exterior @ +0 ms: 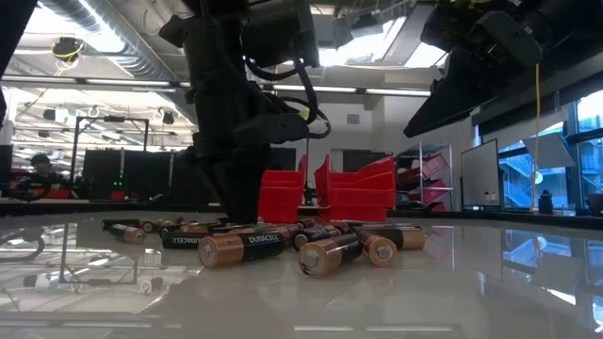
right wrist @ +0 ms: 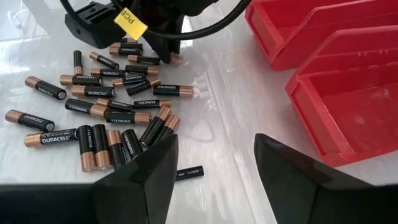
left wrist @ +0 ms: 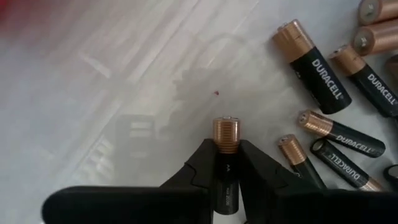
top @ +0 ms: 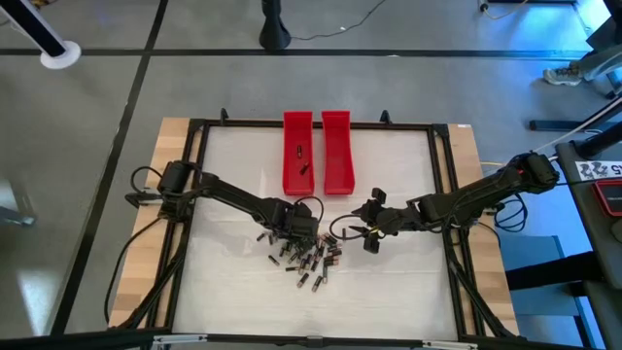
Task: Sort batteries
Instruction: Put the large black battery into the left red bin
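Batteries (top: pixel 309 261) lie loose in a heap on the white table (top: pixel 233 175), at about six o'clock from its centre in the high view, black-bodied with copper ends. Left gripper (top: pixel 303 231) is down at the twelve o'clock edge of that heap; its wrist view shows the two dark fingers (left wrist: pixel 198 167) closed tight on one battery (left wrist: pixel 226 135), whose copper end sticks out past the fingertips (the lower body is pinched between them). Other batteries in that view lie off toward three o'clock, apart from the held one. Right gripper (top: pixel 368 231) sits at about three o'clock from the heap, just beside it, with its fingers (right wrist: pixel 149 168) standing well apart and nothing between them; a small dark battery (right wrist: pixel 188 172) lies on the table in the gap, untouched. Two red trays (top: pixel 317 154) stand side by side at twelve o'clock from the heap, well apart from it. The left-hand tray (top: pixel 297 156) has two small dark pieces in it, too small to identify for certain. The low view shows several batteries (exterior: pixel 247 247) lying flat on the glossy surface, with the red trays behind them.
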`<state>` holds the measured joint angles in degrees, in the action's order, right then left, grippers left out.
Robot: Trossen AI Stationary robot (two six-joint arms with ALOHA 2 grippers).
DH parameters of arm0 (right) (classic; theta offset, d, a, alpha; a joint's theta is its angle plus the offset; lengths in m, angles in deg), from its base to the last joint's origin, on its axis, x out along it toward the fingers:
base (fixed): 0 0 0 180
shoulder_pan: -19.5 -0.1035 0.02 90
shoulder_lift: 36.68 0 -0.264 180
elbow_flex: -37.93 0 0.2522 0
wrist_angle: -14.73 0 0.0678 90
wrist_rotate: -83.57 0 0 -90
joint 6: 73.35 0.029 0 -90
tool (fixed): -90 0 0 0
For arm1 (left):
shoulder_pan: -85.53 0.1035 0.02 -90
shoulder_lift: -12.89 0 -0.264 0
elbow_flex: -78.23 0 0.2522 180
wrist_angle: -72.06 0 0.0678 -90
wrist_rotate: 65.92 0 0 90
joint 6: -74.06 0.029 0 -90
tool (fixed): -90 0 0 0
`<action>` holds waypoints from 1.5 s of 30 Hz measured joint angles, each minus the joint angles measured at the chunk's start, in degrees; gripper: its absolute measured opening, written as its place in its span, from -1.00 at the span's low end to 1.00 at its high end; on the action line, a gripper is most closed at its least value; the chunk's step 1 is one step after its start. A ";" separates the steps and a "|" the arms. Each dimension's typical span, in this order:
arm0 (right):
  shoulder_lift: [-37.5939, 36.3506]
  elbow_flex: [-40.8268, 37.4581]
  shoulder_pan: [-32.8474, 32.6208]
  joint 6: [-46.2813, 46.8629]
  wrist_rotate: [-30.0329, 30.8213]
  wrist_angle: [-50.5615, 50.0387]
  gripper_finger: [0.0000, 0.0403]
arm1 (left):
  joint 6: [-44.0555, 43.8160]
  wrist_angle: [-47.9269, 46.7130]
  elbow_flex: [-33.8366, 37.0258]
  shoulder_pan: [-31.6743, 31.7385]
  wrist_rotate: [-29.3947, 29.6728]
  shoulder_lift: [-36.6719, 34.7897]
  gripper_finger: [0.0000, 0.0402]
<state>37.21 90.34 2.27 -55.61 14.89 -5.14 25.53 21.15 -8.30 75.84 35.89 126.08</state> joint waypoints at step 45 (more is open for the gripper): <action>0.00 0.02 0.02 -0.02 0.02 -0.42 0.06 | 32.49 3.26 -2.15 28.15 7.63 -20.34 -0.20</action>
<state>37.21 90.36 2.29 -55.64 14.91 -5.56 58.02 24.41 -10.44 103.99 43.52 105.74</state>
